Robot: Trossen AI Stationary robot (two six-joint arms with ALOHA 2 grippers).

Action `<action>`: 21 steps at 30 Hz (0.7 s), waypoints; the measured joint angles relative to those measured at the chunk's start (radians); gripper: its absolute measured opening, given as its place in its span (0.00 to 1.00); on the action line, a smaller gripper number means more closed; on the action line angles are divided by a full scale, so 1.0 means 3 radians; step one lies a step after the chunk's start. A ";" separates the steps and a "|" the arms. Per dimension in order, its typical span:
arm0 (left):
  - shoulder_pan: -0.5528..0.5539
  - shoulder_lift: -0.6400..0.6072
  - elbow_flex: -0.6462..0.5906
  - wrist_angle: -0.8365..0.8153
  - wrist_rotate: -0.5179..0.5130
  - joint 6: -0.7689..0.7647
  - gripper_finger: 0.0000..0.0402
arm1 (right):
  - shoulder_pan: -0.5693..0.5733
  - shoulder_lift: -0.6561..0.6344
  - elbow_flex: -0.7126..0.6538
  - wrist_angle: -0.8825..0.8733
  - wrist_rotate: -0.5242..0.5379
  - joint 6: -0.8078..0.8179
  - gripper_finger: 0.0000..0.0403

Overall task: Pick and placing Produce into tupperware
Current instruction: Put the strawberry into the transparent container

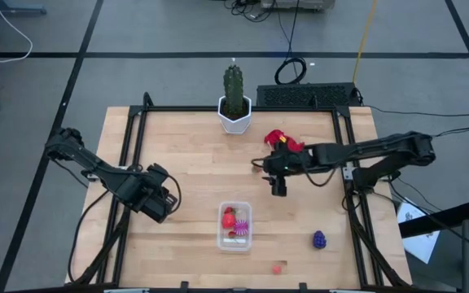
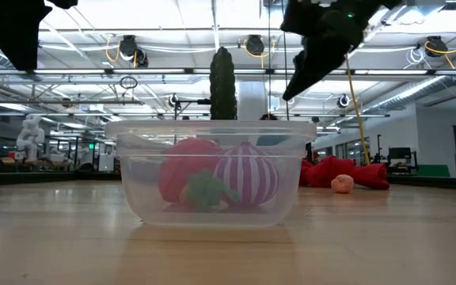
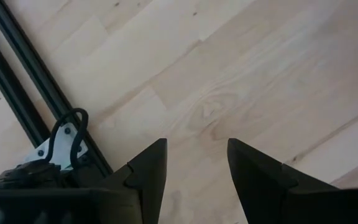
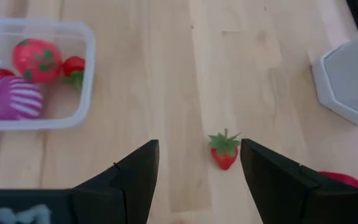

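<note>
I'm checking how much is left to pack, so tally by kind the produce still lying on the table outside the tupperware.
Strawberry: 1
Purple grape bunch: 1
Small pink piece: 1
Total: 3

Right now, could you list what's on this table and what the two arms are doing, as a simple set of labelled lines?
Container: clear plastic rectangular tupperware, near the table's front edge
Inside it: red toy strawberry, magenta striped round piece, another small red piece
Loose produce: small red strawberry on the wood, dark purple grape bunch, tiny pink piece
Right gripper: open, above the loose strawberry
Left gripper: open, over bare wood at the table's left side
Other items: green cactus in a white pot, red cloth
</note>
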 joint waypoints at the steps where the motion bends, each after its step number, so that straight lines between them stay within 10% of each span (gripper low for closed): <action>1: 0.0002 0.0000 0.0000 0.0000 -0.0001 0.0004 0.44 | -0.0030 0.0060 0.0080 -0.0048 -0.0001 -0.0002 0.54; 21: 0.0003 0.0001 0.0000 -0.0093 -0.0121 0.0080 0.44 | -0.0662 0.1167 0.0768 -0.0734 -0.0427 -0.0291 0.54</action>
